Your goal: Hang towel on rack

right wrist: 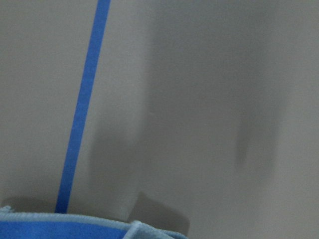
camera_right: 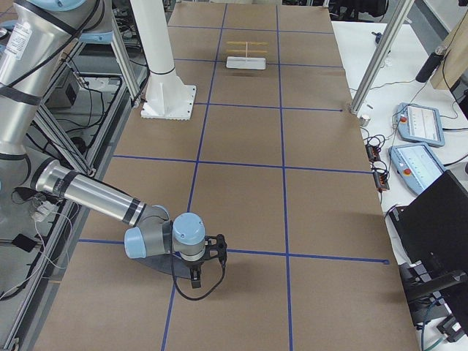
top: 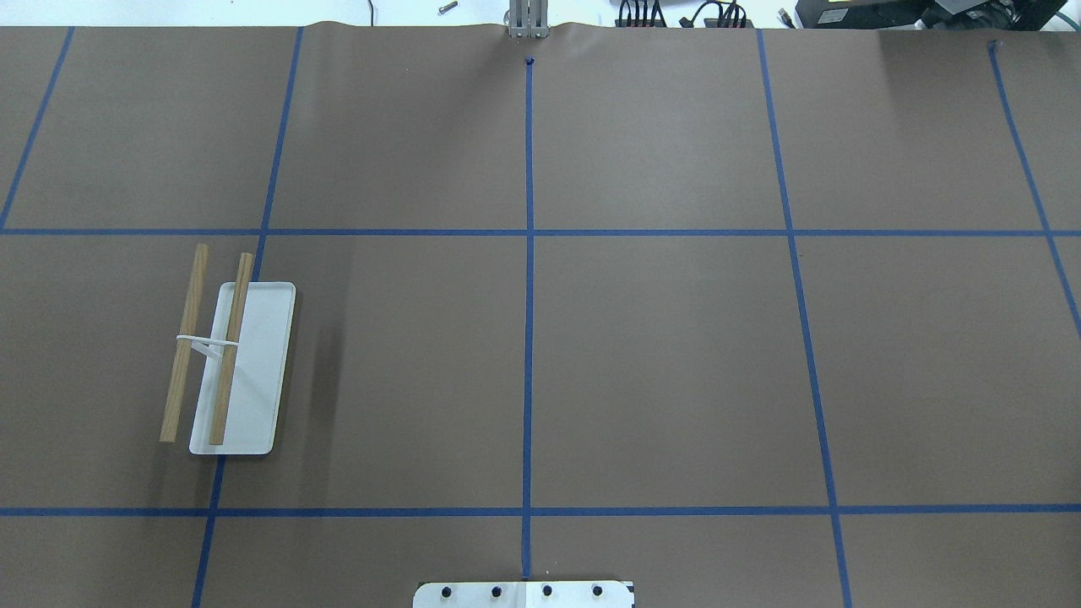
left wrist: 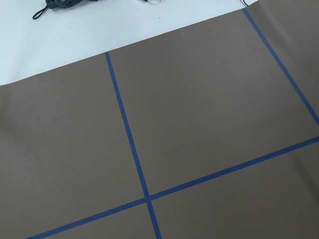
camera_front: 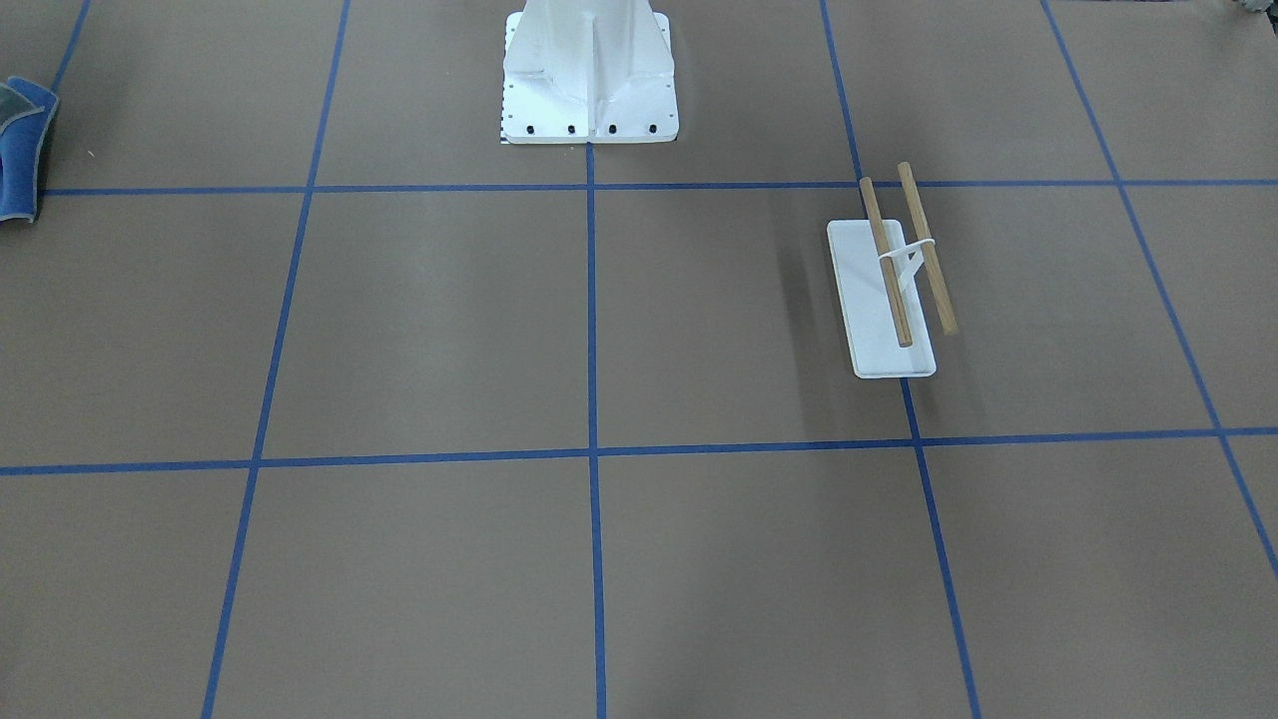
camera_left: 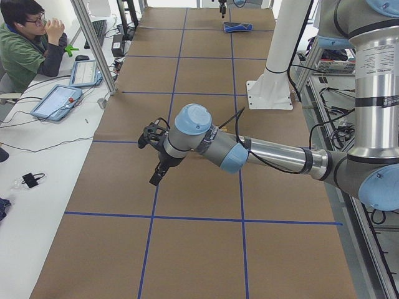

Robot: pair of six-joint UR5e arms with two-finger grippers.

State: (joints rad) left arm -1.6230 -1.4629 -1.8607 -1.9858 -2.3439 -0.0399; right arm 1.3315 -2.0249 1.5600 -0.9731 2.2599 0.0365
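The towel, blue with a dark grey side and pale edging, lies crumpled at the table's far end on my right. Its blue edge shows at the bottom of the right wrist view. The rack, two wooden bars on a white base, stands on my left side and also shows in the front view. My right gripper hangs low by the towel. My left gripper hovers above the table. I cannot tell whether either is open or shut.
The robot's white pedestal stands at the table's near middle edge. An operator sits beside tablets at the far side. A metal post rises at that edge. Blue tape lines grid the brown table.
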